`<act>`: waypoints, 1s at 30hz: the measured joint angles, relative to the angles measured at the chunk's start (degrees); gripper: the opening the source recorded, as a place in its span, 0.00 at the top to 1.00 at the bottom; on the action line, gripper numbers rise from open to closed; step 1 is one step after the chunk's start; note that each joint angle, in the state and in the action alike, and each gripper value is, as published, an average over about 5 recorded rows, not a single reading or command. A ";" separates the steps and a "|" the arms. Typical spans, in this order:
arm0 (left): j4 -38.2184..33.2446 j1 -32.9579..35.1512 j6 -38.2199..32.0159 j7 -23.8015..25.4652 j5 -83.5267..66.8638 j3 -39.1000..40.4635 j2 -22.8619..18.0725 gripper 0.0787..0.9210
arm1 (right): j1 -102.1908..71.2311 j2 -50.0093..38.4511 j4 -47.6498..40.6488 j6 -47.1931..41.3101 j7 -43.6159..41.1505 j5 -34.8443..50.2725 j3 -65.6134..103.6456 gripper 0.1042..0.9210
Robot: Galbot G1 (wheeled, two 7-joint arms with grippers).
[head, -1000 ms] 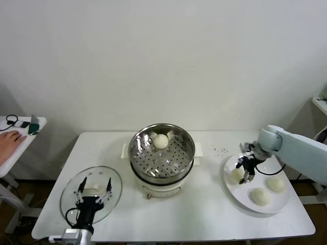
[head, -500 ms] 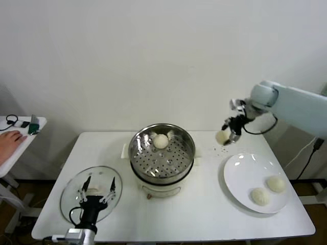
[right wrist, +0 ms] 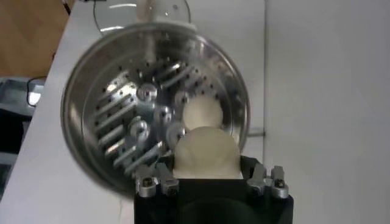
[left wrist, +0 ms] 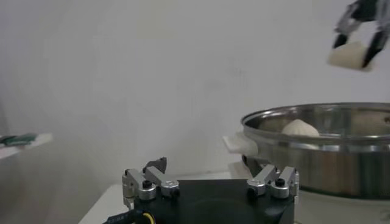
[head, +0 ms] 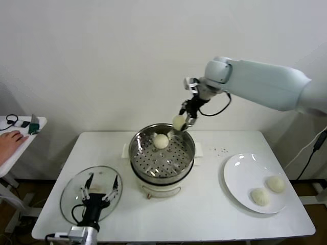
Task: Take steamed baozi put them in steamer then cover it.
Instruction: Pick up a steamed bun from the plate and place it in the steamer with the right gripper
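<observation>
My right gripper [head: 185, 121] is shut on a cream-white baozi [head: 179, 122] and holds it in the air above the far right rim of the steel steamer [head: 190, 155]. That baozi fills the jaws in the right wrist view [right wrist: 205, 152] and shows far off in the left wrist view [left wrist: 349, 55]. One baozi [head: 161, 141] lies on the perforated tray at the back of the pot [right wrist: 202, 112]. Two more baozi [head: 259, 196] [head: 276, 184] lie on the white plate [head: 242, 176]. My left gripper [head: 98, 185] is open, low over the glass cover [head: 71, 196] at the front left.
A side table [head: 20, 135] at the far left holds small items, and a person's hand [head: 9, 139] rests on it. A few dark specks [head: 220, 150] lie on the white table between the steamer and the plate. The white wall stands close behind.
My right gripper lifted a baozi off the plate, which now holds two, and carried it left and up over the steamer's rim. The left gripper barely moved.
</observation>
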 measured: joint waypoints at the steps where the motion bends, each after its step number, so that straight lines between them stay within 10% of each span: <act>1: -0.04 -0.09 0.04 0.01 0.11 0.03 0.04 0.12 | -0.38 1.12 -0.34 -0.10 0.11 0.27 -0.14 0.28; 30: 0.46 -0.23 -0.12 0.14 0.19 -0.49 1.03 0.12 | -8.23 16.99 -6.19 -1.25 1.19 1.04 -6.04 0.20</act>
